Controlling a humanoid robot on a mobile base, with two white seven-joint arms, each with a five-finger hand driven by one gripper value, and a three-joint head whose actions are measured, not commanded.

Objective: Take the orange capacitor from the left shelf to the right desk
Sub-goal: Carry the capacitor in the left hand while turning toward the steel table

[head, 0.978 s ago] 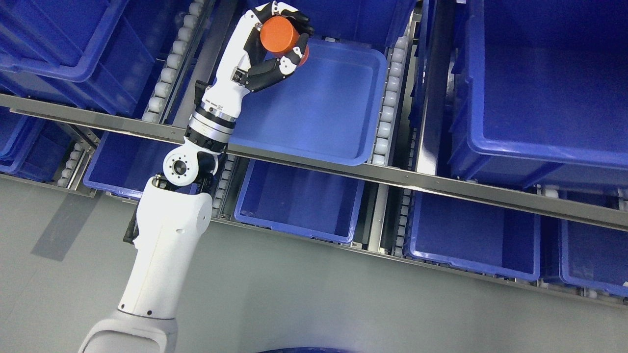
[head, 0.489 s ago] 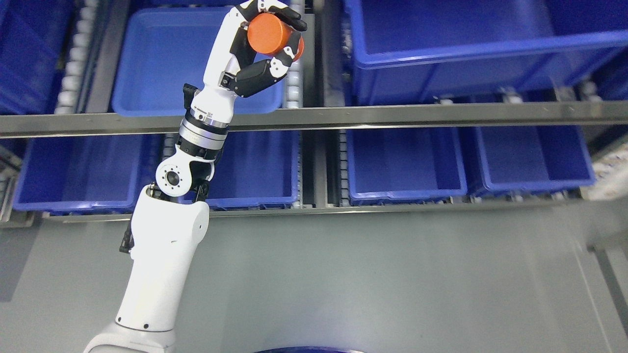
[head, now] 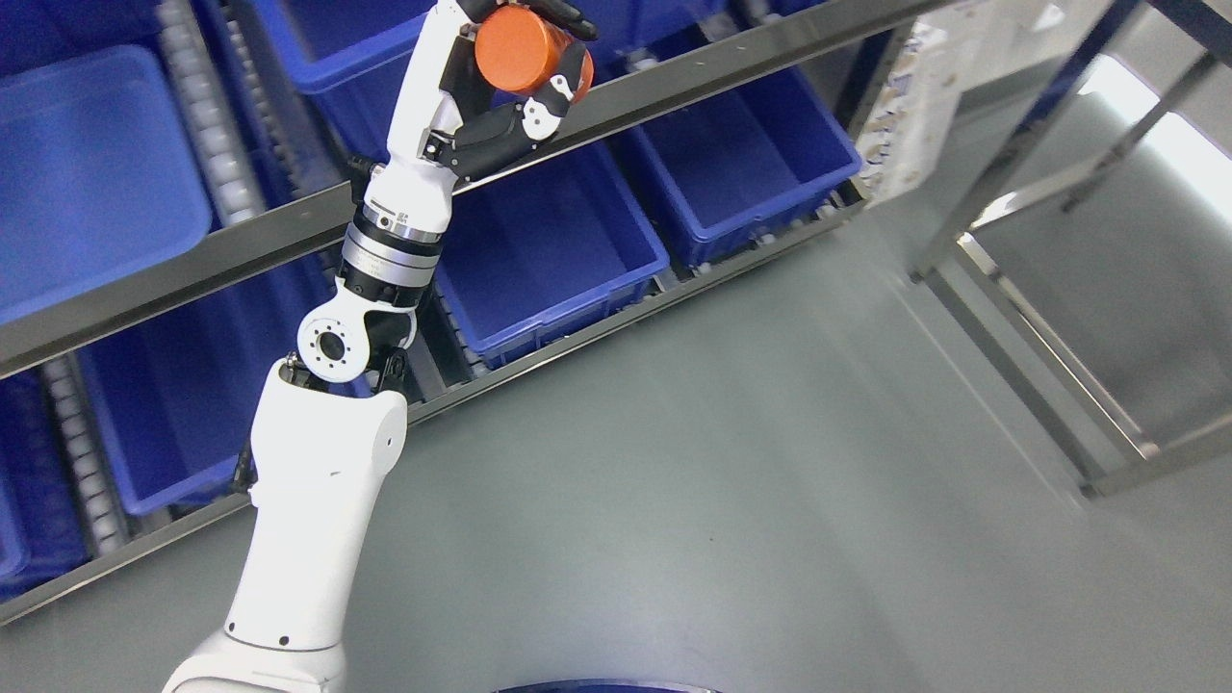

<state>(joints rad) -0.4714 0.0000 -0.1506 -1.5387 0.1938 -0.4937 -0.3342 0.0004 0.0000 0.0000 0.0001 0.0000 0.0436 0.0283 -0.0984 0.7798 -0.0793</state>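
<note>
Above the shelf rail (head: 674, 82), the left hand (head: 500, 91) wraps its fingers around the orange capacitor (head: 515, 50) — probably rigid, light, smooth-sided — best gripped around its barrel.

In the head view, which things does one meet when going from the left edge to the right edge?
Light blue plastic bin → white robot left arm → left hand gripping the round orange capacitor → dark blue plastic bin under the steel shelf rail → steel-framed desk.
</note>
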